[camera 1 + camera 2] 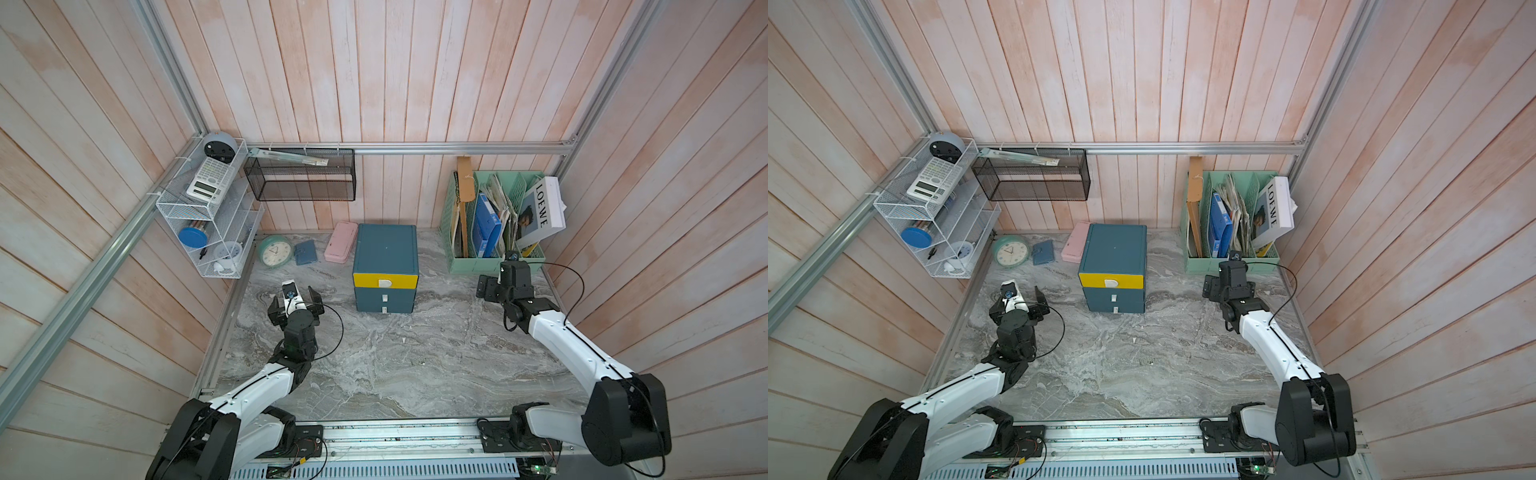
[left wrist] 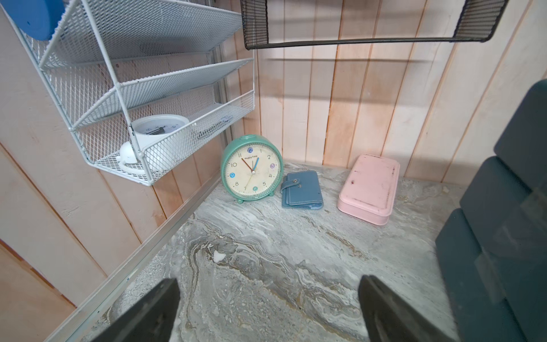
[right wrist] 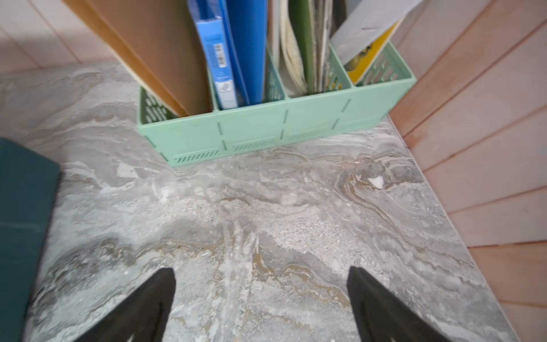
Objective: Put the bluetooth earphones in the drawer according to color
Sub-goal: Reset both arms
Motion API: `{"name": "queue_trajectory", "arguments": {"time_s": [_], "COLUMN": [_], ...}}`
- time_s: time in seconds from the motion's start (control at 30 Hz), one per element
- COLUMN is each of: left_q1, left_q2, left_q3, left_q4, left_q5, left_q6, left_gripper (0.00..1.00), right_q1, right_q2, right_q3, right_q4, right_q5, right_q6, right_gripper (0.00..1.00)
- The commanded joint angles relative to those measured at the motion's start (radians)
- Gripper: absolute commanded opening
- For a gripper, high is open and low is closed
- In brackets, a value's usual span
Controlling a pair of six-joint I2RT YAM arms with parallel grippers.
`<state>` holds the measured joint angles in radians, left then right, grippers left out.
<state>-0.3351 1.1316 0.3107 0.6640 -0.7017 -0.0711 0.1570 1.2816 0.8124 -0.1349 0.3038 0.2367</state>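
Left fingers [image 2: 148, 314] are spread wide with nothing between them, only bare marbled grey counter [image 2: 266, 251] below. Right fingers [image 3: 148, 308] are the same: parted, empty, grey stone underneath.

Moving outward, the dark teal plastic three-drawer cabinet [image 1: 386, 249] stands between the two arms, apart from both. Its yellow top drawer [image 1: 385, 280] and the two teal drawers [image 1: 384, 303] under it all look pushed in, as far as both top views tell.

And the earphone cases? No black, white or lilac puck shows on the counter in any view. They are presumably inside those shut drawers, though nothing here can confirm the colour sorting.

So this reads as the close-out. To do it well, draw each arm back along the clear counter and keep the parted fingers off the cabinet walls, since the light box could slide. If a drawer front proves proud, press flat on its face and don't catch the small white handle.

On the left, mind the mint-green round clock [image 2: 251, 167], the blue snap wallet [image 2: 302, 189] and the pink oblong case [image 2: 368, 188]. On the right, the mint-green slotted file rack [image 3: 266, 130] sits close ahead.
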Motion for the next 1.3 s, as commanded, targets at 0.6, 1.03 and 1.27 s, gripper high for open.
{"name": "queue_trajectory", "arguments": {"time_s": [0.6, 1.03, 1.27], "left_q1": [0.268, 0.274, 0.277], "left_q2": [0.103, 0.167, 0.183], "left_q3": [0.042, 0.104, 0.075], "left_q4": [0.076, 0.036, 0.048], "left_q5": [0.318, 0.271, 0.299], "left_q6": [-0.089, -0.024, -0.011], "left_gripper": [1.0, 1.0, 1.0], "right_q1": [-0.053, -0.078, -0.082], "right_q2": [0.178, 0.245, 0.282], "right_q3": [-0.344, -0.407, -0.446], "right_q4": [0.806, 0.982, 1.088], "right_q5": [0.095, 0.041, 0.05], "right_q6": [-0.192, -0.188, -0.182], "right_gripper": [0.97, 0.96, 0.96]}}
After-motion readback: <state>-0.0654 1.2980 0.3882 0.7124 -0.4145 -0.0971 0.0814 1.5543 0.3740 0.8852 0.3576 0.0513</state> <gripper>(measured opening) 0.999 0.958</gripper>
